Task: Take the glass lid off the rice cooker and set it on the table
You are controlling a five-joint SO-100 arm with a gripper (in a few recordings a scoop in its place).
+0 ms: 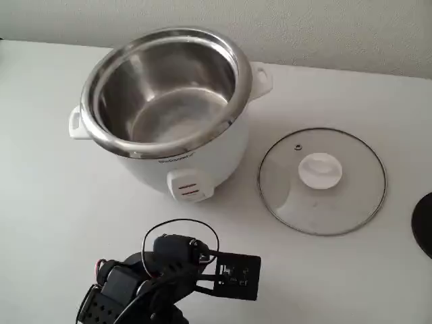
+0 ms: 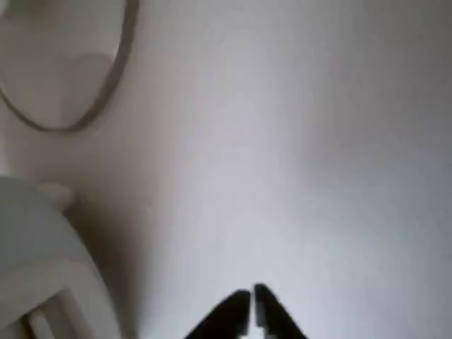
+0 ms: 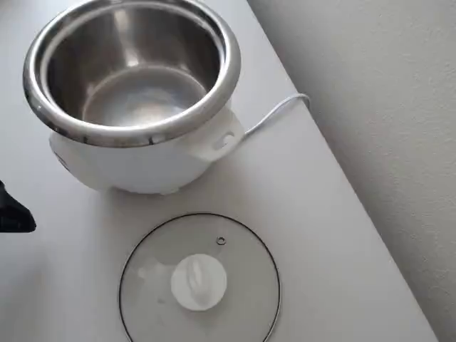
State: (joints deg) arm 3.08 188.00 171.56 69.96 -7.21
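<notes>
Glass lid (image 1: 322,181) flat on table (image 1: 54,202) — apart from gripper (image 2: 251,311) (shut).

Glass lid (image 1: 322,181) flat on table (image 1: 61,216), knob up — beside open rice cooker (image 1: 169,108)

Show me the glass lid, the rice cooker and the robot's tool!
glass lid (image 1: 320,169), fixed view, on its white knob.
rice cooker (image 3: 142,167), overhead view, on its white body.
tool (image 2: 251,311), wrist view, between its two black fingertips.
</notes>
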